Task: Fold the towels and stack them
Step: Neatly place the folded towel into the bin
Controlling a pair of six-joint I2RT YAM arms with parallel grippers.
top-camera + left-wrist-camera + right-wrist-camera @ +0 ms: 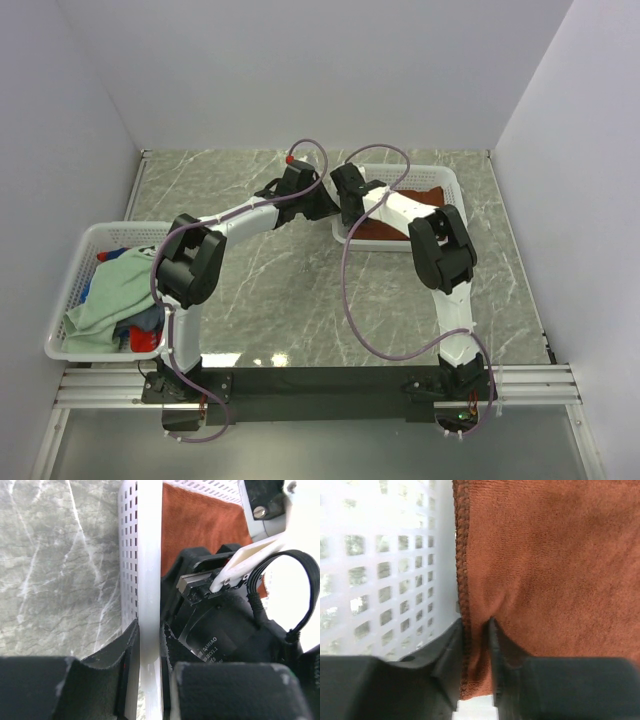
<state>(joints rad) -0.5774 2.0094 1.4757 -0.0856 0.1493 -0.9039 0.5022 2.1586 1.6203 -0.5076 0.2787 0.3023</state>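
Two arms, the left arm (190,265) and the right arm (440,250), two white mesh baskets and one marbled worktop (290,300) are in view.

Containers:
- Left basket (72,262), at the worktop's left edge, holds a loose heap of towels. A mint towel (108,298) lies on top, with blue cloth (150,318) and red cloth (143,341) showing beneath it. The number of pieces in the heap cannot be told.
- Far basket (445,174), toward the back right, holds one rust towel (395,232), spread on its floor.

Both arms reach to the far basket's left end. The left fingers (150,665) stand narrow, one on each side of the basket's left wall, clamped on its rim. The right fingers (477,645) are inside the basket, closed on the stitched edge of the rust towel, just beside the wall.

View differences:
- Only the top view shows the left basket and its heap.
- Only the left wrist view shows the fingers straddling the rim, with the right arm's black wrist body just beyond the wall, over the rust towel.
- Only the right wrist view shows the pinch itself — a fold of rust cloth held between the two pads, with the mesh wall to its left.
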